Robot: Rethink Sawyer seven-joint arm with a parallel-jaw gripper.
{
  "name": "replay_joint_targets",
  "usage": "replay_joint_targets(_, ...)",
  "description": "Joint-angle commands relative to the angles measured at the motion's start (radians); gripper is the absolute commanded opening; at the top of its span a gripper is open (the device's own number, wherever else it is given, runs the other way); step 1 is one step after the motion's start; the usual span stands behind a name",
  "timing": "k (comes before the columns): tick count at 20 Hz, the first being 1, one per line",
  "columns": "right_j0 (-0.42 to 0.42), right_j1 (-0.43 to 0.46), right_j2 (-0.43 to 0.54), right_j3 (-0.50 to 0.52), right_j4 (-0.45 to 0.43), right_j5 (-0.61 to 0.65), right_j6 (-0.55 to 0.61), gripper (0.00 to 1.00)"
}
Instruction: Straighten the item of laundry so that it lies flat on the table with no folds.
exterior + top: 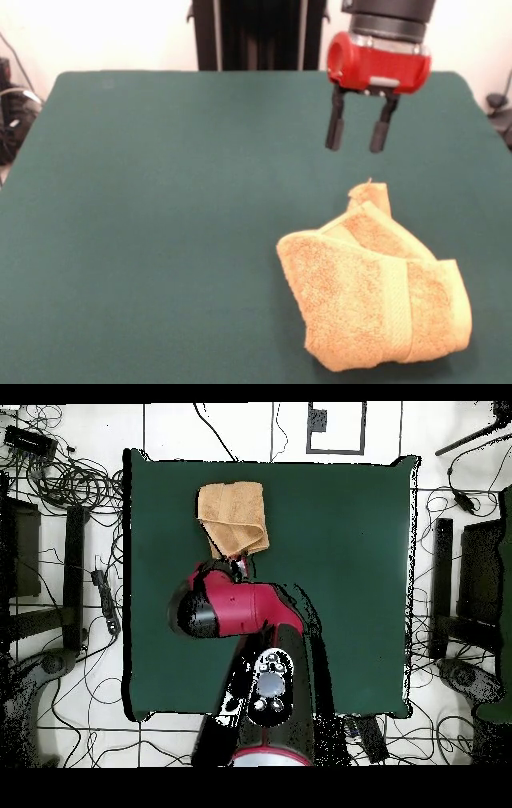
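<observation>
in the front view we find the towel (374, 284) lying folded on the worktop (160, 224), toward its near right corner. the pincer (360, 132) hangs above the worktop just behind the towel, jaws apart, clear of the cloth.
</observation>
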Motion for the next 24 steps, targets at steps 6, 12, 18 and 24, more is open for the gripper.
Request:
replay_joint_targets(6, -0.049, -0.029, 0.131, 0.201, -0.036, 0.078, 0.084, 1.0)
replay_joint_targets(12, -0.056, -0.034, 0.115, 0.189, -0.09, -0.067, 0.093, 1.0)
replay_joint_targets(18, 0.025, -0.006, 0.025, 0.111, -0.068, 0.01, 0.142, 1.0)
replay_joint_targets(24, 0.036, -0.008, 0.033, 0.102, -0.043, 0.069, 0.137, 1.0)
